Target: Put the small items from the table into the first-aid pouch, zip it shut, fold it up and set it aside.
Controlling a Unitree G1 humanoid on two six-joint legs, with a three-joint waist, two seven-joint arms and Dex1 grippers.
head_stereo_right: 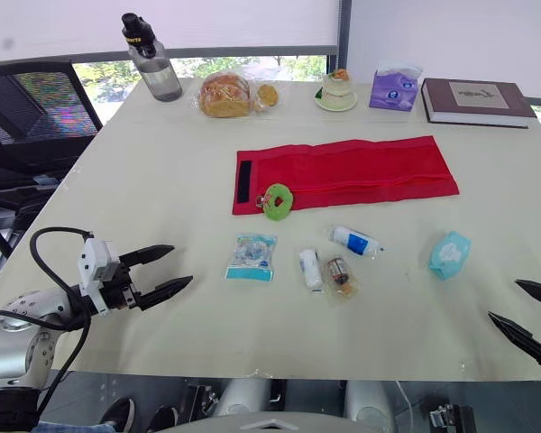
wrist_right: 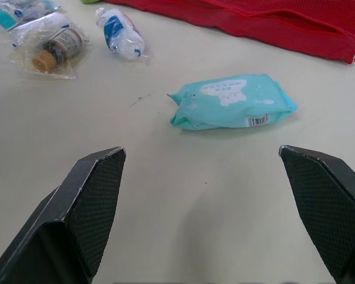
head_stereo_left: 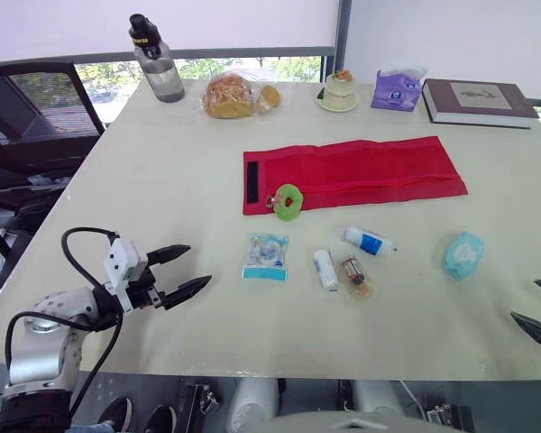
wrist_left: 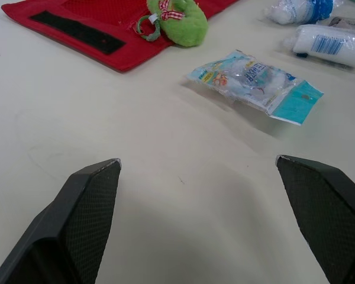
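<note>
The red first-aid pouch (head_stereo_left: 361,171) lies unfolded flat across the table's middle, a black strip at its left end and a green ring-shaped toy (head_stereo_left: 288,202) on its near edge. In front of it lie a clear-and-teal packet (head_stereo_left: 266,256), a white roll (head_stereo_left: 325,269), a small wrapped bottle (head_stereo_left: 354,274), a white-and-blue tube (head_stereo_left: 369,241) and a teal wipes pack (head_stereo_left: 463,254). My left gripper (head_stereo_left: 180,271) is open near the front left, empty, left of the packet. At the front right edge my right gripper (head_stereo_right: 526,314) is open, empty, short of the wipes pack (wrist_right: 232,109).
Along the far edge stand a water bottle (head_stereo_left: 156,59), bagged bread (head_stereo_left: 228,96), a small cake on a plate (head_stereo_left: 338,91), a purple tissue pack (head_stereo_left: 396,89) and a brown book (head_stereo_left: 476,101). A black office chair (head_stereo_left: 32,117) stands by the table's left side.
</note>
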